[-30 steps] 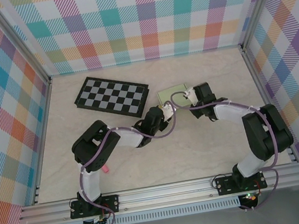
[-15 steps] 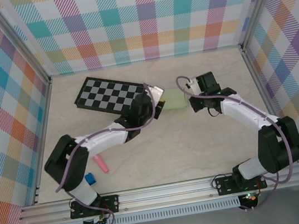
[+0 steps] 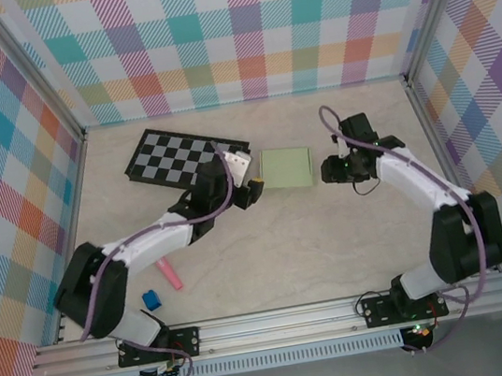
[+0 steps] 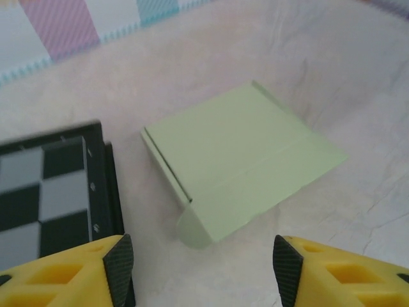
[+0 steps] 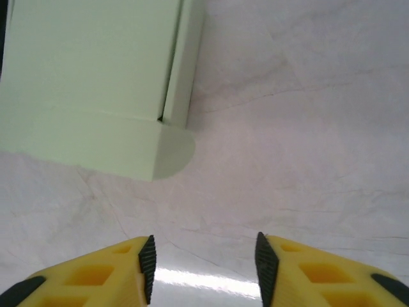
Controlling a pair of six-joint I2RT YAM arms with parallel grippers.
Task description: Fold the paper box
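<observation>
1. Left gripper (image 3: 252,182) and right gripper (image 3: 328,173) are hovering, jaws parted, holding nothing.
2. Paper box (image 3: 288,167) is lying folded on the desk (image 3: 335,242), centre frame, between them.
3. Judged: folding is looking finished; next, arms need withdrawing cleanly.

Bare table (image 3: 333,232) around paper box (image 3: 287,167), checkerboard (image 3: 185,160) just beside.

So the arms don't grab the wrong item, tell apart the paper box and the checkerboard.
Look: the paper box is plain pale green; the checkerboard has black and grey squares in a black frame. Size: the folded paper box covers less area than the checkerboard. Both are rectangles lying flat, a gap between them.
</observation>
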